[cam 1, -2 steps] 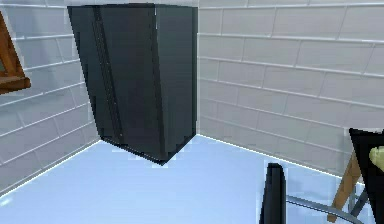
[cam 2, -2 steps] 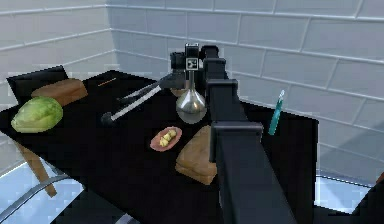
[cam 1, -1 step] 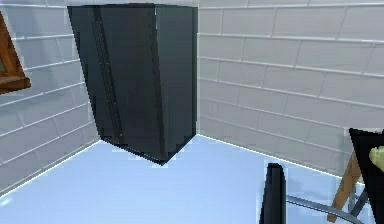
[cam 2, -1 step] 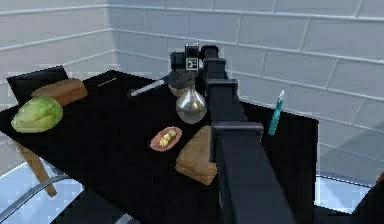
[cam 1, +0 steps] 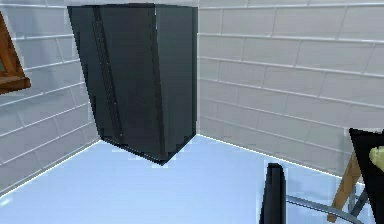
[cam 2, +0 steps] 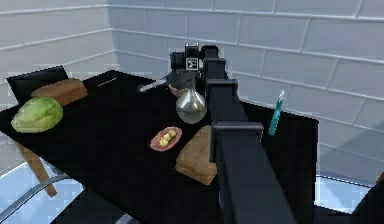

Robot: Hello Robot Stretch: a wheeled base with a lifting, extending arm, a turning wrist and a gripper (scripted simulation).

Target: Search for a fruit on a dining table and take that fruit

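- Forward view: a tall dark cabinet [cam 1: 140, 75] stands in the far corner, where two white tiled walls [cam 1: 290, 80] meet above a pale floor [cam 1: 150, 190].
- A wooden frame [cam 1: 8, 55] hangs at the left edge.
- At the near right are a dark chair back [cam 1: 272, 198], a wooden table leg [cam 1: 350, 185] and a corner of the black tabletop [cam 1: 362, 148].
- Arm side view: the arm [cam 2: 235, 150] reaches out over the black tabletop [cam 2: 110, 130]. The claw [cam 2: 178, 80] sits at its far end.
- A rounded grey flask [cam 2: 190, 102] stands on the tabletop right at the claw. Whether the claw is clenched, released or grasping anything cannot be told.
- A small yellow lump [cam 2: 168, 135] lies on a pinkish plate [cam 2: 157, 143] just left of the arm, nearer than the flask.
- A brown loaf [cam 2: 200, 155] lies just right of the plate.
- At the left end lie a green rounded lump [cam 2: 37, 113], the likeliest fruit, and a second brown loaf [cam 2: 62, 92].
- A teal stick [cam 2: 277, 112] stands right of the arm.
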